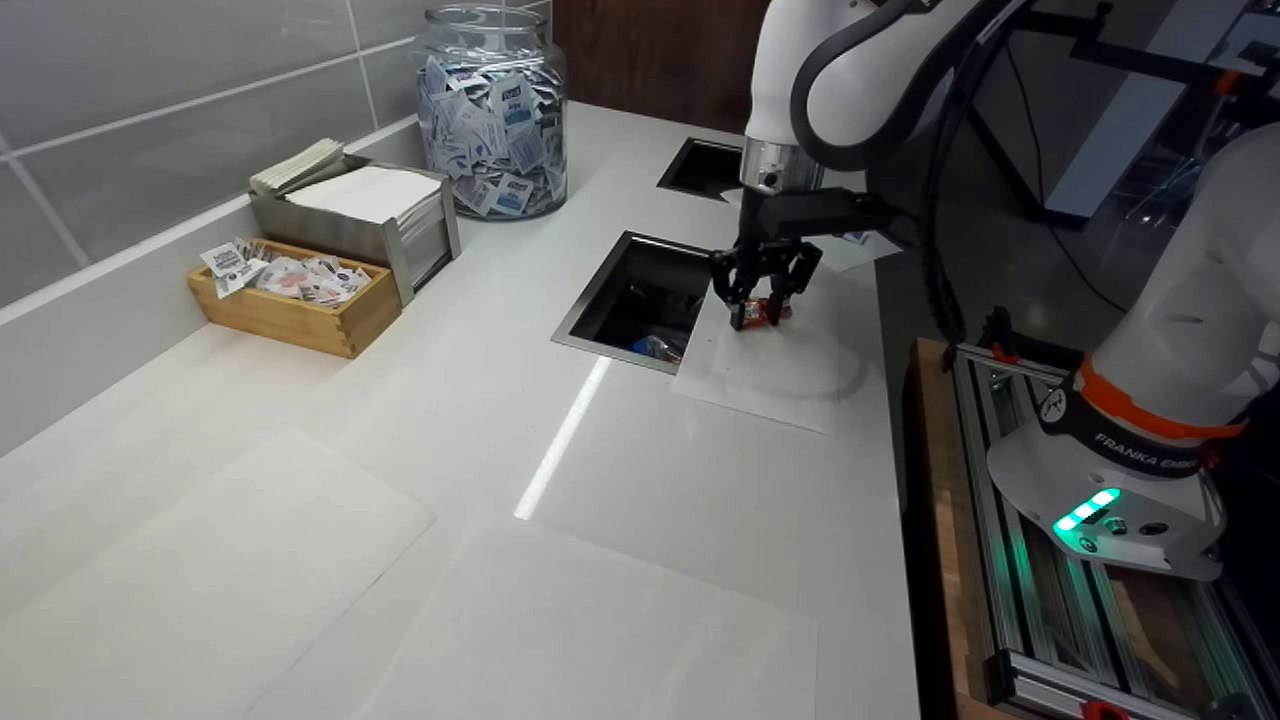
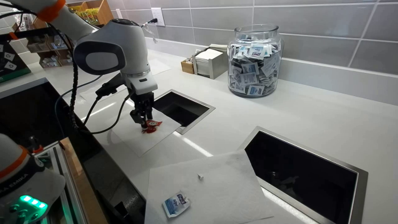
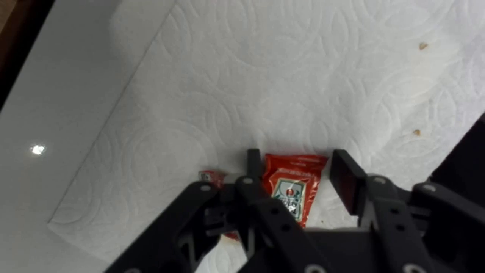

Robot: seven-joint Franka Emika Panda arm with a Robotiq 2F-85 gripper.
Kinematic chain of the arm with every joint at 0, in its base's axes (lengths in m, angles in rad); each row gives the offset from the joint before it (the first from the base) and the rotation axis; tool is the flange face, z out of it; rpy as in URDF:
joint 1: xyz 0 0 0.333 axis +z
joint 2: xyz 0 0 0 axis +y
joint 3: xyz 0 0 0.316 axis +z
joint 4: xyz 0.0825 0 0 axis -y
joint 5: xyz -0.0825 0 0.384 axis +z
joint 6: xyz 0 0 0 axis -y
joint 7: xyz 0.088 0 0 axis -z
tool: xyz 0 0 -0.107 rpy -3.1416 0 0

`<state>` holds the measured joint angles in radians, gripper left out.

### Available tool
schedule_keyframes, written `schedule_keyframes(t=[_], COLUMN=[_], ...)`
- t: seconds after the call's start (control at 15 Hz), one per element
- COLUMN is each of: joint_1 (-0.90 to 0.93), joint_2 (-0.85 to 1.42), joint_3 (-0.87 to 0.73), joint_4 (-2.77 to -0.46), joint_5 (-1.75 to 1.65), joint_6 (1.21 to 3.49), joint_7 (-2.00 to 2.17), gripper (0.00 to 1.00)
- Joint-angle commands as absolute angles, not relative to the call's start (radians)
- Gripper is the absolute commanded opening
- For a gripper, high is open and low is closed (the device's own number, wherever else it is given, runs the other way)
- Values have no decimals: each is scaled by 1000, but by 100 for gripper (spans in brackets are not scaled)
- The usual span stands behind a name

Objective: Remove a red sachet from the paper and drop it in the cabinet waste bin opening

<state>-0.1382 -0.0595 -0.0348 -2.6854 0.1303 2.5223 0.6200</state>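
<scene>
Red, the sachet lies on the paper near the counter's robot-side edge, the gripper parted astride it, so grasp, lift and drop into the waste bin opening seemingly all remain.

The gripper points down, its fingers parted.

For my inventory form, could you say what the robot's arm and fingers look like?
The rounded white arm carries an orange band and a black band lettered FRANKA EMIKA at its white base, near three green lights. Black cables, one thick and ribbed, hang beside it. The slim, jointed black fingers show round silvery pins.
</scene>
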Motion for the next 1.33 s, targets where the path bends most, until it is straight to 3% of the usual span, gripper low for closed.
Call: schedule_keyframes(t=[0.0,0.2,0.67,0.87,1.2,1.27], joint_1=[-122,-121,-120,-120,-121,-121], joint_2=[-49,-48,-53,-62,-69,-70], joint_3=[-49,-49,-48,-48,-48,-48], joint_4=[-2678,-2676,-2678,-2682,-2683,-2683], joint_5=[154,158,158,153,146,146], joint_6=[2515,2515,2514,2513,2510,2510], joint_7=[596,594,593,598,604,604], gripper=[32,33,48,43,24,28])
